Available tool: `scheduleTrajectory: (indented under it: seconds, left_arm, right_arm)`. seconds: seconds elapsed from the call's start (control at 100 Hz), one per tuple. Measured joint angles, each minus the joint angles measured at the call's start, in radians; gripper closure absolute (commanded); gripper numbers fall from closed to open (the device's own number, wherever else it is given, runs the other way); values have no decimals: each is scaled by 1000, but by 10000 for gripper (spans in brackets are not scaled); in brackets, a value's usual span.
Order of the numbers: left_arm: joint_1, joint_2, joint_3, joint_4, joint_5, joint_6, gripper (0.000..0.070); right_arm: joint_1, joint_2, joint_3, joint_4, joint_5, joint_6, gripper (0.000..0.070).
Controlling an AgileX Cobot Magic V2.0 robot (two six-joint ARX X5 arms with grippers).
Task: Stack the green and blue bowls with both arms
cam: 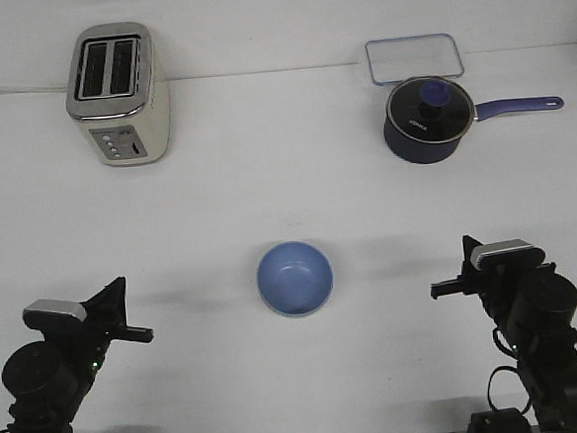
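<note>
The periwinkle blue bowl (294, 279) stands upright and empty on the white table (286, 177), in the middle near the front. The pale green bowl is not in view. My left gripper (129, 312) is well above the table at the front left, pointing toward the bowl and well apart from it. My right gripper (456, 269) is well above the table at the front right, also pointing toward the bowl and well apart from it. Neither gripper holds anything. The jaws of both are shut.
A cream two-slot toaster (119, 95) stands at the back left. A dark navy saucepan (425, 118) with a lid and a purple handle stands at the back right. A clear rectangular container (413, 57) lies behind it.
</note>
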Motion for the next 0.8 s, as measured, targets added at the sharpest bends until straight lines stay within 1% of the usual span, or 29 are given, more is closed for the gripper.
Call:
scheduleTrajectory:
  seconds: [0.47,0.56,0.66,0.8]
  left_arm:
    - [0,0,0,1,0,0,689]
    - [0,-2,0,12,-4,20,689]
    - [14,-26,-25,77,-11,50,688]
    - [60,-127,-144,206,-11,61,689]
  right_arm:
    - [0,0,0,0,0,0,700]
    - [0,0,0,0,0,0,700]
    - [0,0,0,0,0,0,700]
    - [0,0,0,0,0,0,700]
